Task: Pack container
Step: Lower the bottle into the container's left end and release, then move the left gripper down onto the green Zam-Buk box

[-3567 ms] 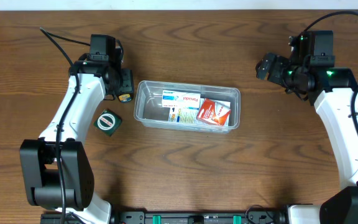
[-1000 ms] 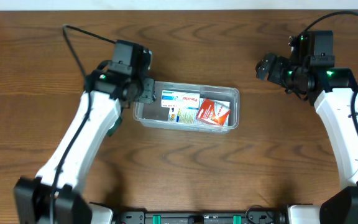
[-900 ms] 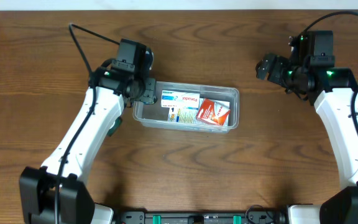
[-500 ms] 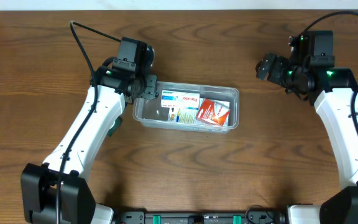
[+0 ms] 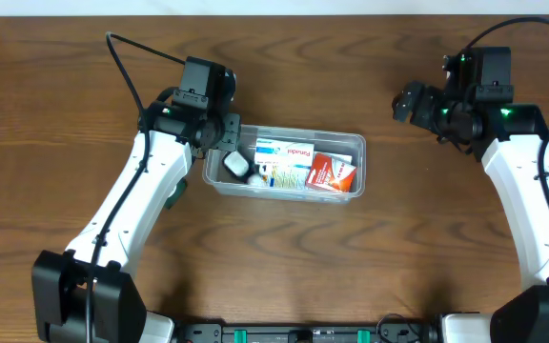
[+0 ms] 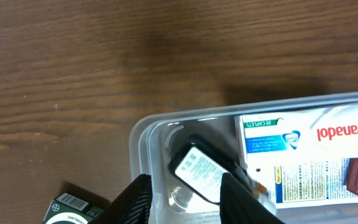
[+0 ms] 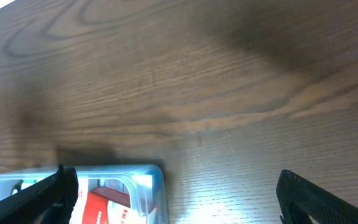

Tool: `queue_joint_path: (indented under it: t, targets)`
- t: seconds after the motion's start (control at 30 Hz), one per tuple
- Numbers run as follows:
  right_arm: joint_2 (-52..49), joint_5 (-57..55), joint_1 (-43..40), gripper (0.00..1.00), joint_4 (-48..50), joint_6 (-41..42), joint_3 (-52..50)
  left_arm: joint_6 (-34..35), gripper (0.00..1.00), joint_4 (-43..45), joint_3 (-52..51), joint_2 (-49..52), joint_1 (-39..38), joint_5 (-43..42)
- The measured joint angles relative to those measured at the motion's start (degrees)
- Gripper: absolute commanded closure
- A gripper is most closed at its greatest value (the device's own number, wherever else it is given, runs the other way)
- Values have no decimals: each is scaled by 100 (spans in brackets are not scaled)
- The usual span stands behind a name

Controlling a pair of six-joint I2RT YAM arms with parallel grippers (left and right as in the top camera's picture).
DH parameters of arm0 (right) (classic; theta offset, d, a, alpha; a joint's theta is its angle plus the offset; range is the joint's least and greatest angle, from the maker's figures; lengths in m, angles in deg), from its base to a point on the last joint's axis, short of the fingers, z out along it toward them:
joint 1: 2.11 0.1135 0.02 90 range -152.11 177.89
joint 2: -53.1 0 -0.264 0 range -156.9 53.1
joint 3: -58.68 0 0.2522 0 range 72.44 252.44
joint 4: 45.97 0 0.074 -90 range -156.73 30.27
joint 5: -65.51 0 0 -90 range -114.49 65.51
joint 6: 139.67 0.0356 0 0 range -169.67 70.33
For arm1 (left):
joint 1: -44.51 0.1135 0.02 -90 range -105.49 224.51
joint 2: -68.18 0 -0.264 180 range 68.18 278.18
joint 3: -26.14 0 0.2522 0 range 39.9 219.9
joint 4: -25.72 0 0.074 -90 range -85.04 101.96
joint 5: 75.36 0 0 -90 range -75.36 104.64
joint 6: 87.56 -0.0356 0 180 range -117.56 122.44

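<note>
Wood table: is carrying the container near its middle, between the two arms.
container: is sitting upright and open, long side across the table; it is holding three boxes and one small bottle, and looking fairly full.
left gripper: is hanging just above the container's left end, fingers apart and clamping nothing; the bottle is lying below the gap.
right gripper: is idling well off to the container's right, spread wide and carrying nothing.
Panadol box: is lying flat mid-container, with a second white box touching its near side.
red box: is lying at the right end, beside the Panadol box.
green box: is waiting on the table just outside the container's left corner, mostly under the left arm in the overhead view.
bottle: is resting tilted at the left end, dark with a white label.
progress: packing is looking nearly done; four items are sitting inside, and the green box is seemingly the only piece left out. Whether it is fitting into the remaining room is hard to judge.
</note>
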State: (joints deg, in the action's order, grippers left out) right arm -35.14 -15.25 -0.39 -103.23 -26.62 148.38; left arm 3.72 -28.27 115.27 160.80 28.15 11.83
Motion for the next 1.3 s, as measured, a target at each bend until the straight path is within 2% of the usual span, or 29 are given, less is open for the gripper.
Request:
queue_joint_path:
  t: [0.23,0.47,0.5,0.7,0.77,0.87,1.0,1.1,1.2,1.3]
  targets:
    - [0,-2,0,1,0,0,0,42,62,-68,0,-68,0,0]
    - [0,0,0,1,-2,0,0,120,62,-699,0,-350,2,186]
    - [0,0,0,1,0,0,0,225,51,-828,2,-376,13,337]
    - [0,0,0,1,-2,0,0,1049,47,-1384,4,-391,573,907]
    - [0,-2,0,1,0,0,0,1386,40,-1532,4,-391,946,984]
    - [0,0,0,1,0,0,0,1849,23,-1639,4,-391,1537,1036]
    - [0,0,0,1,0,0,0,2050,22,-1641,4,-323,2022,968]
    - [0,-2,0,1,-2,0,0,1790,14,-1641,4,-96,2205,691]
    - [0,0,0,1,0,0,0,1515,14,-1659,4,308,2288,326]
    - [0,0,0,1,-2,0,0,1565,14,-1694,4,719,2306,76]
